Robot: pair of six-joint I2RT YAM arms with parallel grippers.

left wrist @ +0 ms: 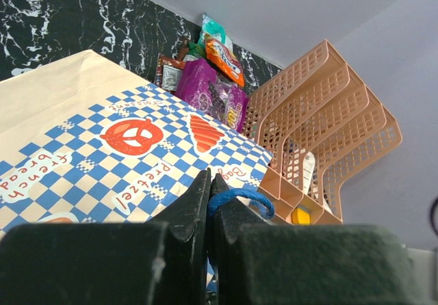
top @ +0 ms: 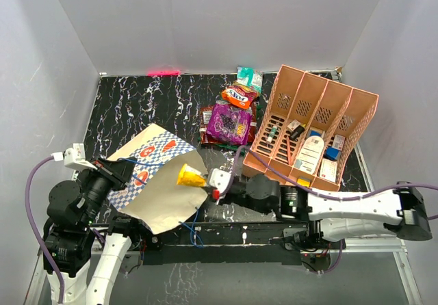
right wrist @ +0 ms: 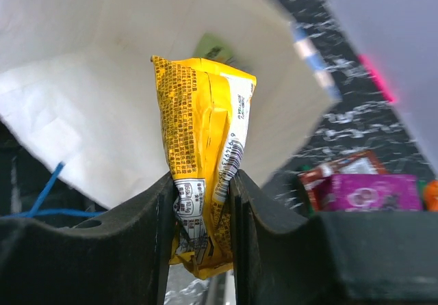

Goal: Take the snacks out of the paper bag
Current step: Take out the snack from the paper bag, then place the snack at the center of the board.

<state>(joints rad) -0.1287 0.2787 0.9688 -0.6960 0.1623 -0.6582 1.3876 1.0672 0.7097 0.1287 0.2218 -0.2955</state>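
Now, right jaws first: narrowed to a slim gap and clenched on yellow packet [right wrist: 205, 134] at its lower end, one pad flat against each face. Packet upright, barcode edge toward right-hand pad, its upper part standing against the white inner wall of paper bag [top: 164, 206]. Overhead, found same packet at bag's open mouth edge.

Left jaws pressed all but together, pinching blue string handle [left wrist: 241, 199]; short loop of it poking out beside the tips. Checkered pretzel panel of bag spread just beyond.

Bag slumped on its side on counter [top: 137, 100] by left arm, mouth facing right.

Other snacks heaped at far side: purple packet [top: 229, 122], orange packet [top: 239, 97], teal-green packet [top: 250, 78], bunched together, just beside salmon-pink organiser [top: 287, 86].
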